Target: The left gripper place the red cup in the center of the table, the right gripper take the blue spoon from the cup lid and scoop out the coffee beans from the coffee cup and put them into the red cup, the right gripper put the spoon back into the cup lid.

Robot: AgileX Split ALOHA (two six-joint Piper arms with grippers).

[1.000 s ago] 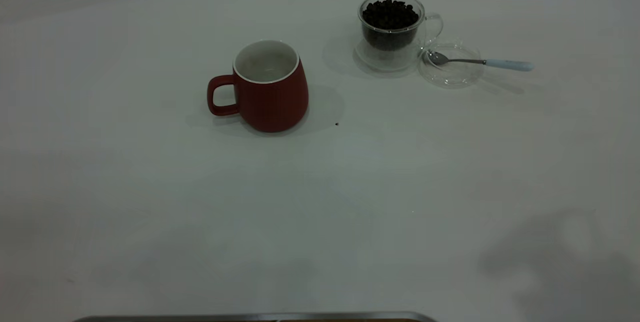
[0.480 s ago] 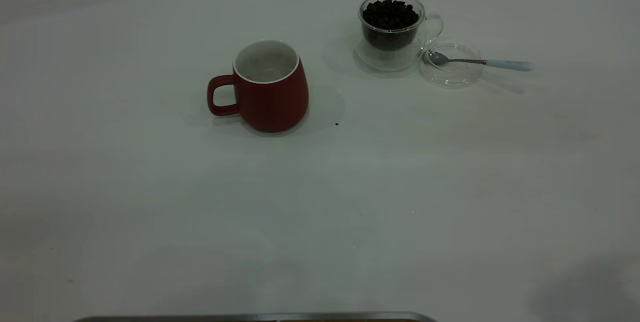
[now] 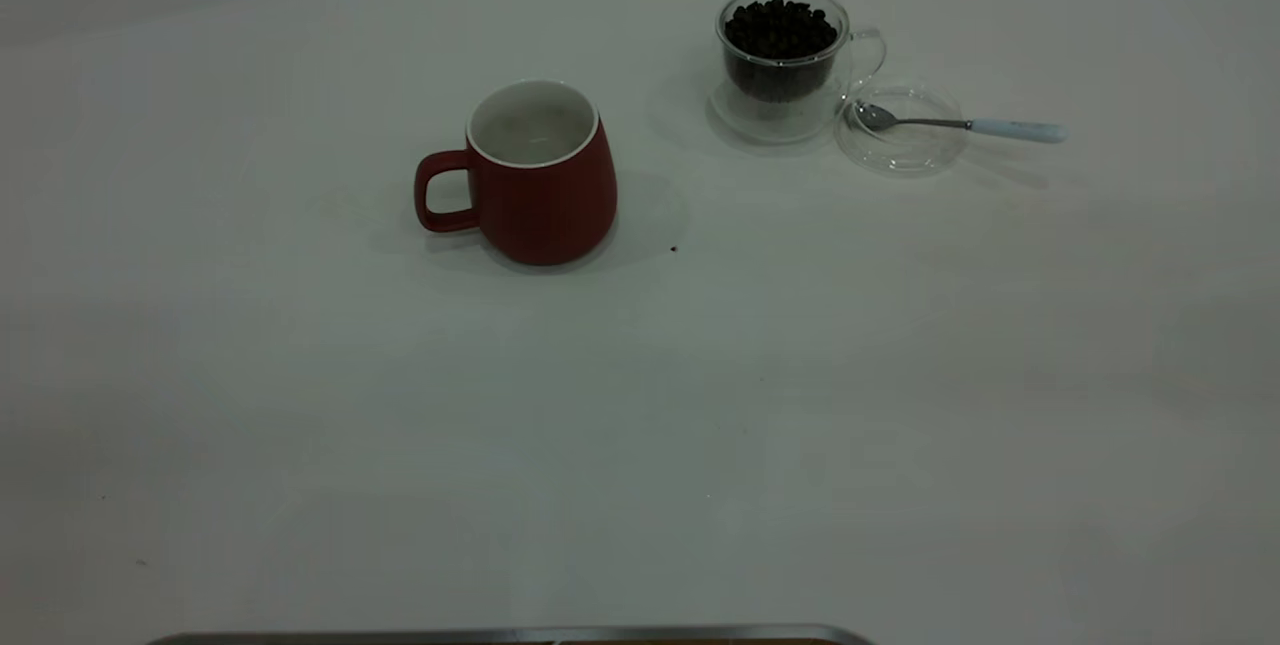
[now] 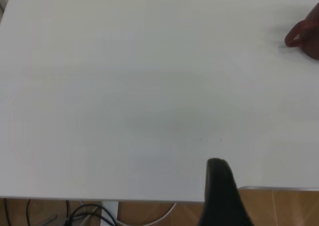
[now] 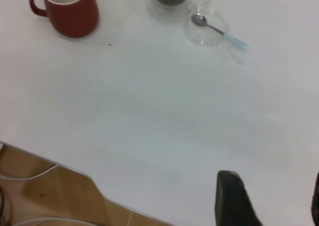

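The red cup stands upright on the table, left of middle, handle to the left, and looks empty. The coffee cup at the back right holds the coffee beans. The cup lid lies next to it with the blue spoon across it, bowl on the lid. Neither gripper shows in the exterior view. My left gripper hangs open at the table's front edge, far from the red cup. My right gripper is open and empty, far from the spoon.
A dark speck lies on the table just right of the red cup. A metal strip runs along the front edge. Brown floor and cables show below the table edge in the wrist views.
The dark shadow at the table's front right has slid off toward the corner and faded. The cups, lid and spoon have not moved.
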